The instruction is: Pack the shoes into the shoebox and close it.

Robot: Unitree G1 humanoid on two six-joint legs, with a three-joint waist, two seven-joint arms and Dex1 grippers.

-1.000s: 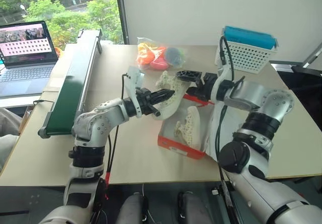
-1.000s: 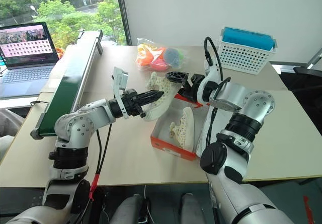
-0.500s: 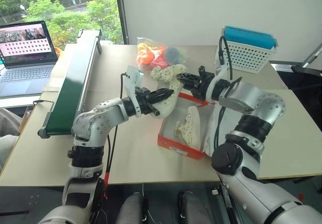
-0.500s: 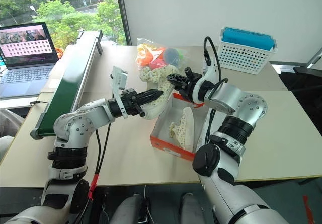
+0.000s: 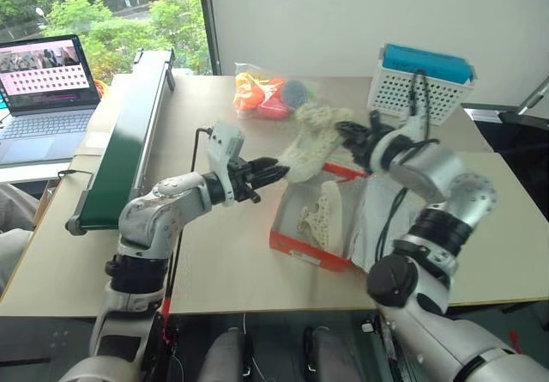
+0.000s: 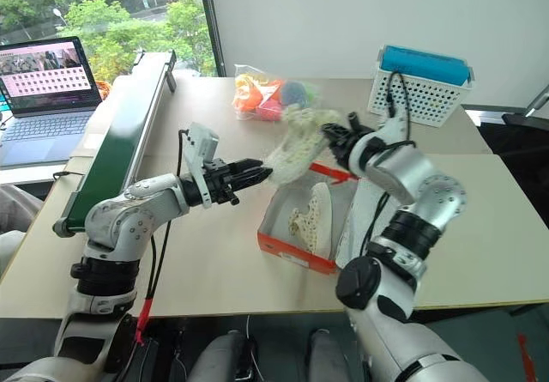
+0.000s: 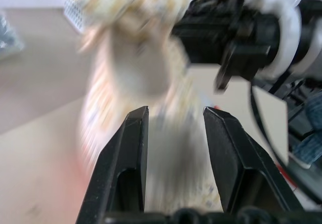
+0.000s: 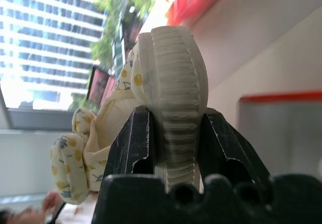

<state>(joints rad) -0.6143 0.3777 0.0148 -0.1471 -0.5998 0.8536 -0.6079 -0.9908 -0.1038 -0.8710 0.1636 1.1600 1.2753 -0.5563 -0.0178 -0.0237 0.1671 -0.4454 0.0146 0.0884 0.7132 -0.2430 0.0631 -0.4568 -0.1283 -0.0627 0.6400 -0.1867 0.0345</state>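
- Right hand clamps the second shoe by its sole, in the air just above the shoebox's far end, long axis slanting down toward the left hand.
- Left hand's fingers stand apart, empty, just off the shoe's low end.
- First shoe lies inside the shoebox; the right hand is nearer the drop.

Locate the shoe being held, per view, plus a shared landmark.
Left eye: held shoe above the shoebox.
Right eye: held shoe, centre, left of the right gripper.
Left wrist: blurred, beyond the left gripper.
Right wrist: sole clamped between fingers.
Landmark: shoebox's red edge.
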